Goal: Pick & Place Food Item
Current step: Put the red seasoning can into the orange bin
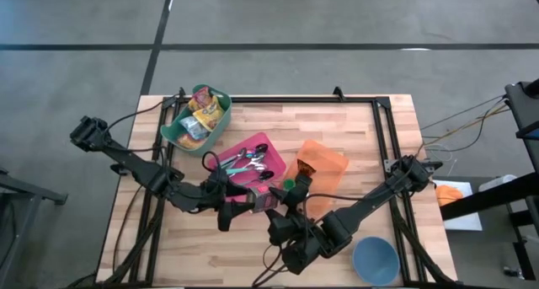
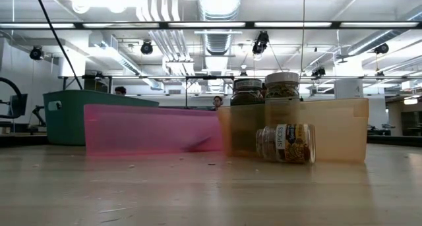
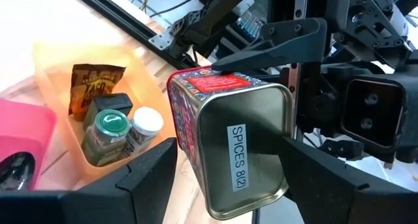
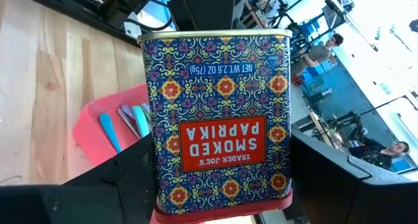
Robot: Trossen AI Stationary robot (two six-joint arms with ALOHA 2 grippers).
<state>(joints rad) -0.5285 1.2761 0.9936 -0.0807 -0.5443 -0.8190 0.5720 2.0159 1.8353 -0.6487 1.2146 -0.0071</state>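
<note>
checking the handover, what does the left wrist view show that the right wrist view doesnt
Only the left wrist view shows the tin's metal base labelled SPICES, and the orange bin holding a snack packet and two spice jars. Only the right wrist view shows the front label reading SMOKED PAPRIKA, and teal utensils in the pink tray. Both share the paprika tin, with each arm's own fingers on either side of it.

Smoked paprika tin (image 4: 219,113) (blue patterned, red label) held off table, silver base (image 3: 245,155) marked "SPICES 8(2)".
</note>
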